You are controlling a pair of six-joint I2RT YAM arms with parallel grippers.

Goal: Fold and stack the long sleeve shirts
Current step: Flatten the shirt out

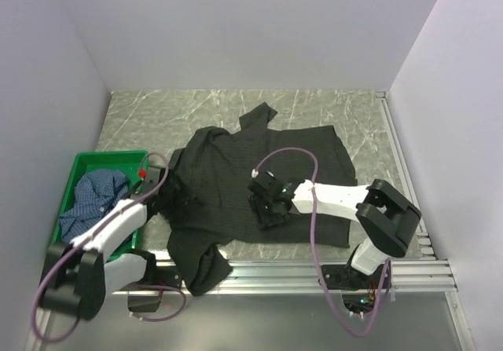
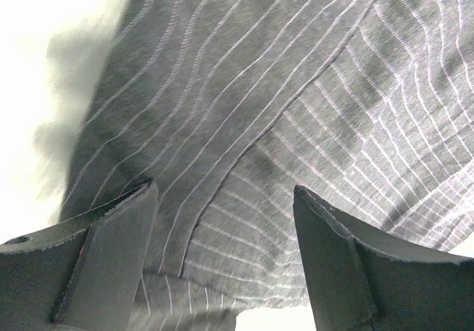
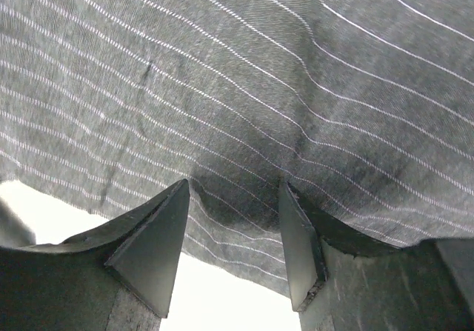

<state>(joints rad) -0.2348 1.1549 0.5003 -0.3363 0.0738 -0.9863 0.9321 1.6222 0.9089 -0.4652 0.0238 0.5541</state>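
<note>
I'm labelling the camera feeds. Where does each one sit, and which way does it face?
Top: above and behind the arms, looking down on the table, black shirt and crate; left arm and right arm show.
Left wrist: on the left arm, facing the shirt past the left gripper; its fingers show.
Right wrist: on the right arm, facing the shirt past the right gripper; its fingers show.
Shared: all three see the black shirt.

- Left arm point(image 1: 118, 233), right arm point(image 1: 338, 202): white shells, bulky black joints, black bases on the mounting rail point(image 1: 275, 271).
- Purple cables point(image 1: 312, 225) looping above the rail, one per arm.
- Left gripper point(image 2: 224, 189), right gripper point(image 3: 233, 183): matte dark grey wedge fingers point(image 2: 111, 264).
</note>
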